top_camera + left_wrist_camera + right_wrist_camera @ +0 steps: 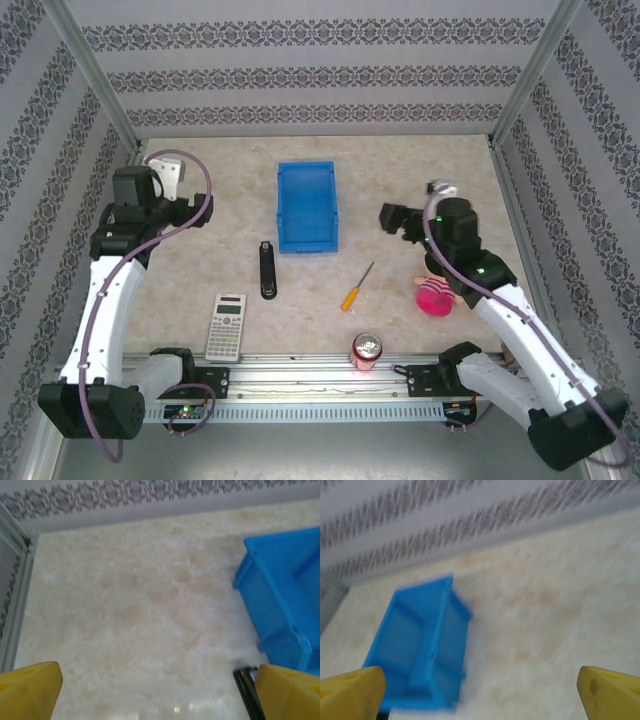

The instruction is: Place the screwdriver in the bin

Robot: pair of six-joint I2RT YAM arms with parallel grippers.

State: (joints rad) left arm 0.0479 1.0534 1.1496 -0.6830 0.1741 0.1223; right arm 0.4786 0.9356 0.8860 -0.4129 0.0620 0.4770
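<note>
— Pale marbled desk (240, 180), striped walls all round it. Which hand should take the screwdriver?
— The right hand (392, 217). Its fingers (350, 692) stand wide apart with nothing between them. The screwdriver (357, 287) lies flat on the desk, back from that hand toward the arm bases and a little to its left, clearly apart from it.
— And the bin (284, 205)?
— Near, off to that hand's left, with its top open. The left hand (160, 697) is spread too, on the bin's other side, and the tip of the black stapler (267, 270) sits just by one of its fingers.
— So how should the grasp go?
— I'd come down over the orange handle rather than the thin shaft. It's thicker and should slip less. The tool lies slantwise with its shaft pointing roughly toward the hand, so the wrist probably needs turning until the fingers close across the handle, not along it.
— Anything to mind?
— The pink toy (434, 295) sits close under the forearm, and the can (366, 350) stands beyond the handle's end, nearer the bases. Lower straight, close low to the desk, then lift clear of the bin's wall before letting go
</note>
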